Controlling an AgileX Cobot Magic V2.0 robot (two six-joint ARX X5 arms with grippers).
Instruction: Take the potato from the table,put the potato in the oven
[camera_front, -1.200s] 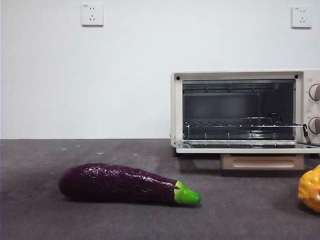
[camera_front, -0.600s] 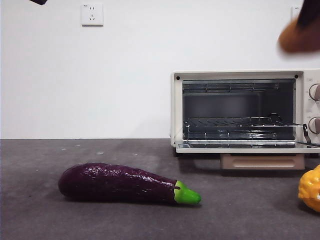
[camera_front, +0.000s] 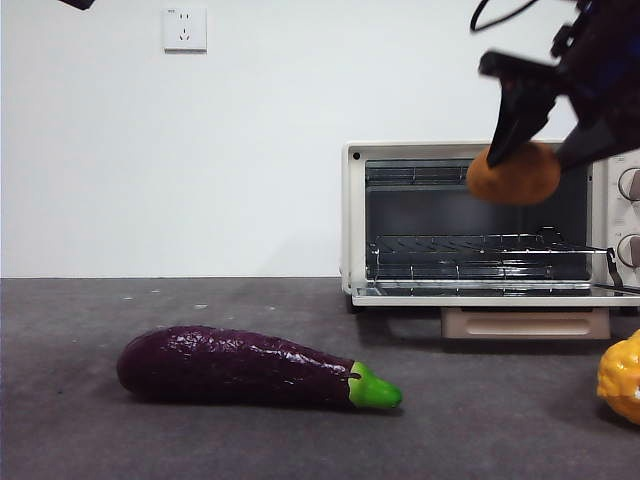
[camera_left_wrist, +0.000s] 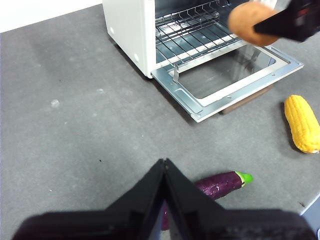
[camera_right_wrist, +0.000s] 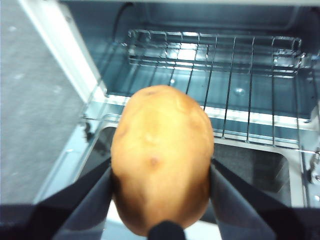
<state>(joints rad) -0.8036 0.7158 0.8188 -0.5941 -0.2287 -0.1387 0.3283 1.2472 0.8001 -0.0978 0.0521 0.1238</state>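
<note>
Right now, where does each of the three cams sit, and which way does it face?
Front view: low at table height, level toward the cream-white toaster oven; right gripper holds the orange-brown potato.
Left wrist view: high, looking down past the shut left gripper at the long purple eggplant and yellow corn cob.
Right wrist view: aimed into the oven's wire rack, jaws clamping the potato.
All three share potato and oven.
</note>
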